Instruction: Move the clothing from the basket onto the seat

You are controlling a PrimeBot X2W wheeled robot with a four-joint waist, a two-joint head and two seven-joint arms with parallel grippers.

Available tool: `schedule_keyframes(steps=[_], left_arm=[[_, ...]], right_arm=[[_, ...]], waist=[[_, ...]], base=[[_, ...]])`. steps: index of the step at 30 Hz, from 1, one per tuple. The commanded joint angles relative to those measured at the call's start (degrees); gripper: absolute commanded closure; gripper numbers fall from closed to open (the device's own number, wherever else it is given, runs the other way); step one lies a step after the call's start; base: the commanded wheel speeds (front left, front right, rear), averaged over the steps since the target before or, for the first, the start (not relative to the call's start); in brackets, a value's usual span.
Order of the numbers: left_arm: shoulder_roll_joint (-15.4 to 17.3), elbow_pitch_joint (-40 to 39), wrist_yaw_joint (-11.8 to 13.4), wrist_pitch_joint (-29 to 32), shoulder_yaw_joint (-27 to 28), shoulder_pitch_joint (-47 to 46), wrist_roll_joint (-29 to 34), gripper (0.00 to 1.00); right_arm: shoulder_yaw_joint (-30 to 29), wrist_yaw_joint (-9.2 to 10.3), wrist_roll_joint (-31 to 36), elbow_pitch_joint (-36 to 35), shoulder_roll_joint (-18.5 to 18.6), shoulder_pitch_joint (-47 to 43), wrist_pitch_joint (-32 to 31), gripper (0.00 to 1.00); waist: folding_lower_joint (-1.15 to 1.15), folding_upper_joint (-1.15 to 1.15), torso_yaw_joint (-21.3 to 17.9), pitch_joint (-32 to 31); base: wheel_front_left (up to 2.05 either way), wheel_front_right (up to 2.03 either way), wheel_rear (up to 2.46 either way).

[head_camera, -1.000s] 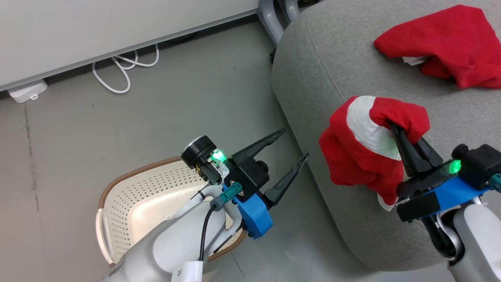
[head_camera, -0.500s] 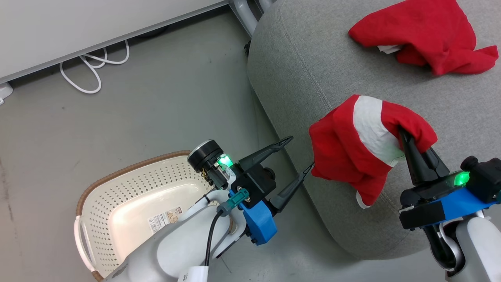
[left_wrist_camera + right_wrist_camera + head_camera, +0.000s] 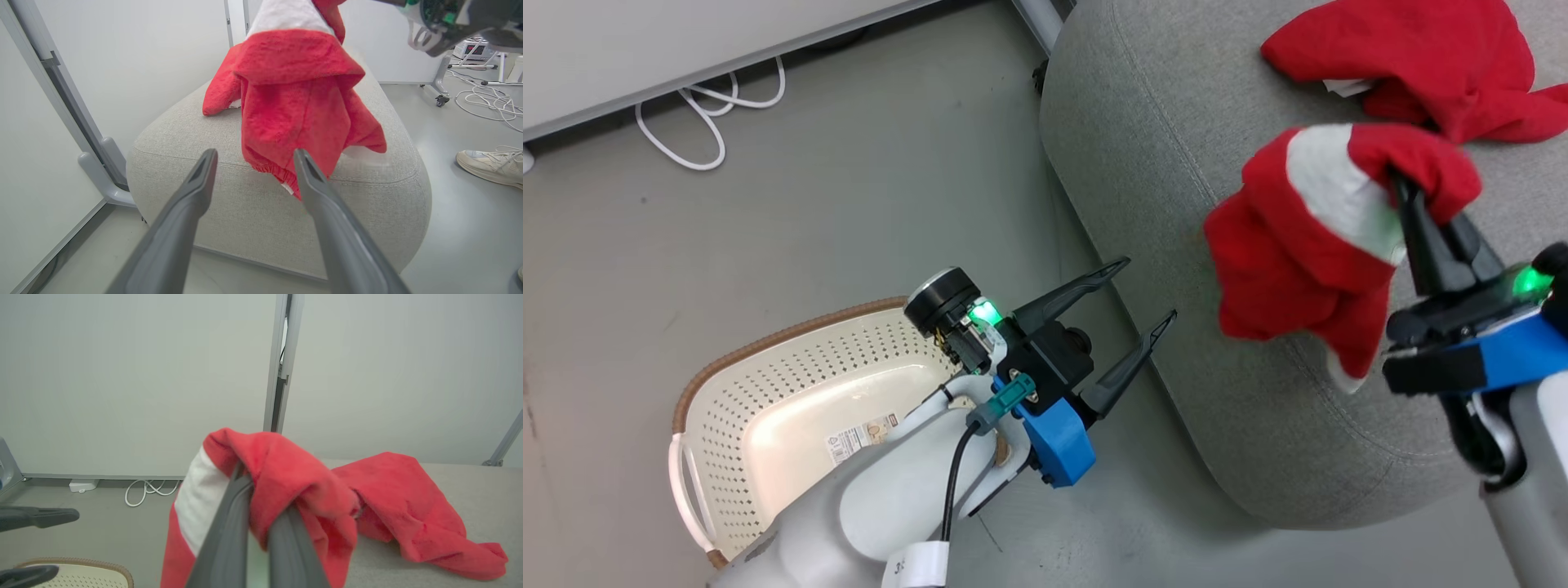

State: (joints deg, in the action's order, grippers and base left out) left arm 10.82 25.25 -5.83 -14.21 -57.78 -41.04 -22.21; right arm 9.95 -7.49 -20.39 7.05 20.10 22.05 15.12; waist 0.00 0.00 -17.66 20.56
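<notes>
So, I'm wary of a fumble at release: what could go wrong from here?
The striped garment, pinched in the shut right tool, hangs over the rounded edge of the seat; released here, it could slide to the floor. Its folds wrap the fingers, so it may cling on opening. The open left tool is near the hem and might snag it.

Light: we see bright, even, soft indoor light everywhere.
Shadows: we find a faint one on the grey floor (image 3: 1160, 523) under the large light grey fabric seat (image 3: 1176, 122).
Sheen: we note gloss inside the cream-white perforated plastic basket (image 3: 792, 433).
Blur: we see the dark fingers (image 3: 184, 228) soft, and the hem of the red, white-striped garment (image 3: 294, 114) smeared.
</notes>
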Motion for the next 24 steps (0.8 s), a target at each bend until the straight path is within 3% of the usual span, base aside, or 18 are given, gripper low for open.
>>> schedule_keyframes(steps=[1,8,14,24], left_arm=[[0.8,-0.5,0.4,0.2,0.6,-1.2,0.1,0.0],[2.1,-2.5,0.8,1.3,0.5,-4.3,1.4,0.0],[3.2,-4.5,0.8,2.7,0.6,-8.0,2.8,0.0],[3.8,-7.0,0.9,3.3,0.7,-13.3,4.6,0.0]], right_arm=[[-0.7,-0.01,0.5,-0.7,0.8,3.5,0.0,1.0],[-5.6,-0.01,3.5,-3.0,4.5,16.0,0.0,1.0],[-16.1,-0.01,4.6,-2.3,8.8,27.6,0.0,1.0],[-27.8,-0.01,4.1,6.5,19.8,35.8,0.0,1.0]], waist=[[0.0,0.0,0.0,1.3],[0.0,0.0,1.3,7.5],[0.0,0.0,3.0,14.5],[0.0,0.0,6.5,23.7]], base=[[0.0,0.0,0.0],[0.0,0.0,0.0],[0.0,0.0,0.0],[0.0,0.0,0.0]])
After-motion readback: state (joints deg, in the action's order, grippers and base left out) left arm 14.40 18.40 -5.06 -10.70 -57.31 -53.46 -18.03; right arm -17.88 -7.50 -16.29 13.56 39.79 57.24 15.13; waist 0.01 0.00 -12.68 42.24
